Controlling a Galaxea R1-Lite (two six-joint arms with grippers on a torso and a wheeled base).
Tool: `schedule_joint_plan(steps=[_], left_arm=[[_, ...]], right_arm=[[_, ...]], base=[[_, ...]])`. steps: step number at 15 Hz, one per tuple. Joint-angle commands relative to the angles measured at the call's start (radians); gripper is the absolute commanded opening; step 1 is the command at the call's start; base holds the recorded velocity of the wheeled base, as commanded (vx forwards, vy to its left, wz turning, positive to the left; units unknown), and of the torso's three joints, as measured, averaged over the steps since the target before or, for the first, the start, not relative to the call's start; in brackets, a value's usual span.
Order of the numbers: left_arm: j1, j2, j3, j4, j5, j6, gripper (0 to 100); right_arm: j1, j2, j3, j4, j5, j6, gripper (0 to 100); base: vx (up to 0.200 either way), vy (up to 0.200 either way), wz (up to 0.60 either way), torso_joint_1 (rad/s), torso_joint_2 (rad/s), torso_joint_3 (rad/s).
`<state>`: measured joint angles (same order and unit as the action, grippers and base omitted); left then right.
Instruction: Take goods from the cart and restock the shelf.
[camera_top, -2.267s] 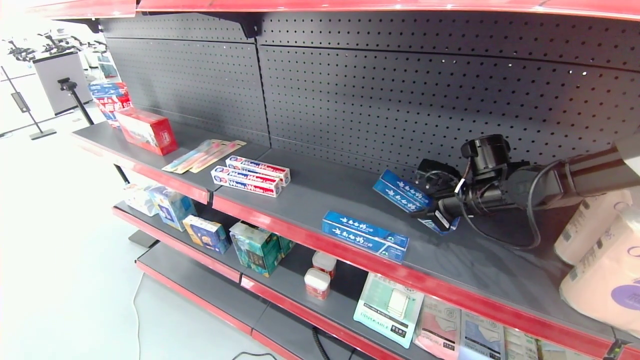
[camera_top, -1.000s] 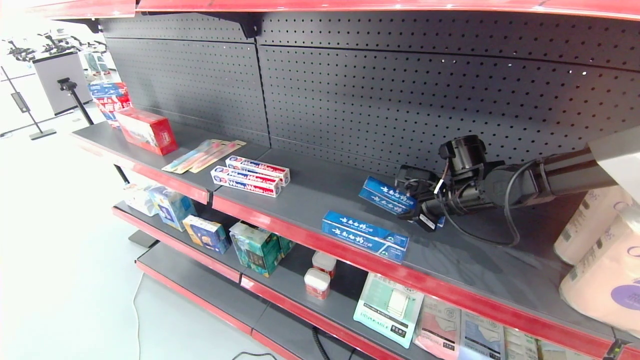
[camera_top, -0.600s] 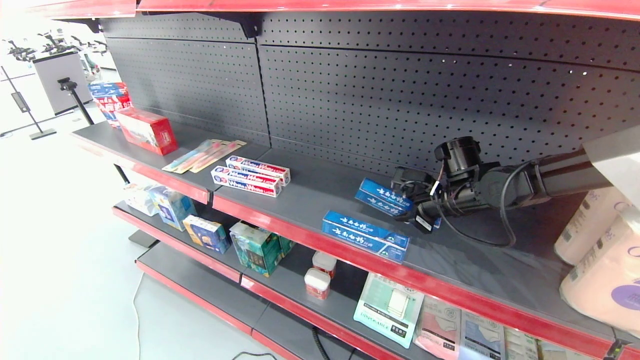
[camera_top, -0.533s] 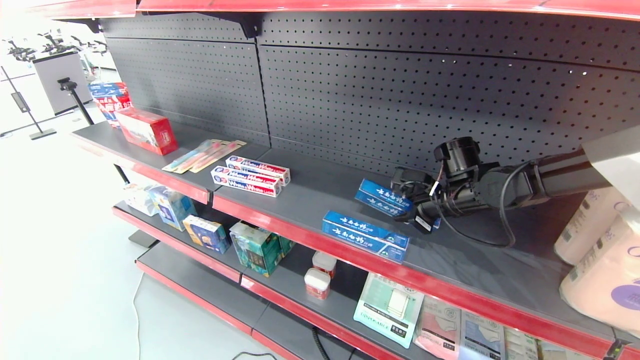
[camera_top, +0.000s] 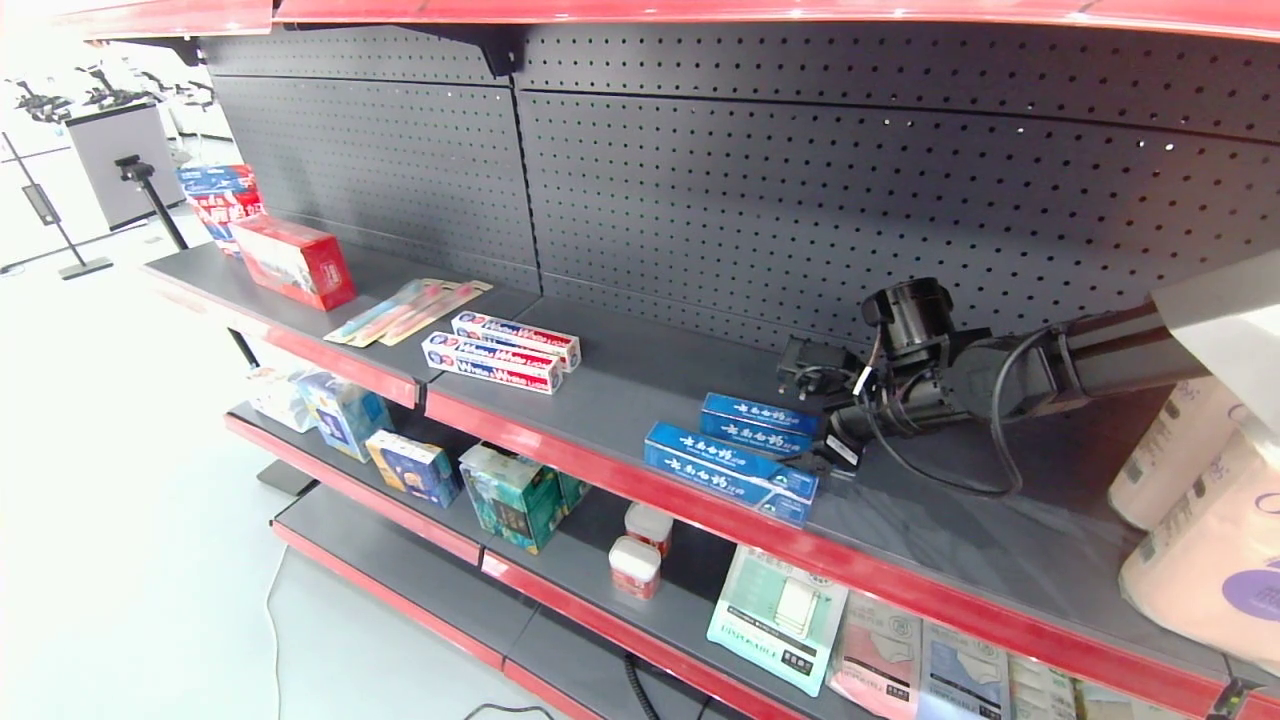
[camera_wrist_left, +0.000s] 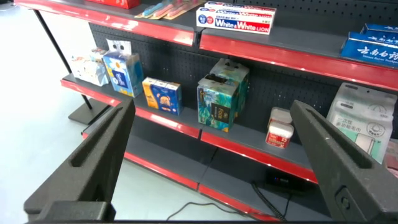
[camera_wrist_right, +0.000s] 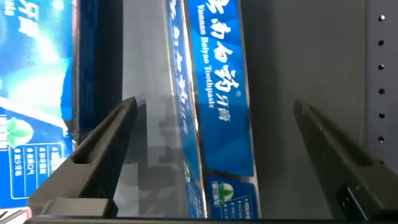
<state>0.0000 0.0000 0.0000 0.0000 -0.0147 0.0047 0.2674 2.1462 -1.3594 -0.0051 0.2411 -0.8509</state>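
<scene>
Right claw (camera_wrist_right: 211, 107) spread wide either side of a blue toothpaste box (camera_top: 758, 421) lying on the shelf (camera_top: 640, 370), just beyond a matching box (camera_top: 728, 472); left claw (camera_wrist_left: 211, 109) also spread.

The shelf unit (camera_top: 640, 370) has dark grey boards with red front strips and a dark pegboard back (camera_top: 800, 200) dotted with small holes. A black bracket (camera_top: 495, 50) holds the red-edged board above. Below and left of the shelf unit spreads a pale, glossy, brightly lit floor (camera_top: 120, 520), with a thin cable (camera_top: 268, 620) lying near the unit's foot. Beyond the shelf unit's left end stand a grey cabinet (camera_top: 112, 165) and a thin black stand (camera_top: 85, 267) on a flat base.
</scene>
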Motion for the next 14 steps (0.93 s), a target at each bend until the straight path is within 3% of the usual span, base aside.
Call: schedule_joint_plan(steps=[1, 14], left_arm=[[0.0, 0.0, 0.0, 0.0, -0.001, 0.0, 100], [0.0, 0.0, 0.0, 0.0, 0.001, 0.0, 100]], right_arm=[[-0.016, -0.006, 0.0, 0.001, -0.008, -0.001, 100], [-0.016, 0.012, -0.015, -0.007, -0.071, 0.076, 100]], base=[[0.0, 0.0, 0.0, 0.0, 0.0, 0.0], [0.0, 0.0, 0.0, 0.0, 0.0, 0.0]])
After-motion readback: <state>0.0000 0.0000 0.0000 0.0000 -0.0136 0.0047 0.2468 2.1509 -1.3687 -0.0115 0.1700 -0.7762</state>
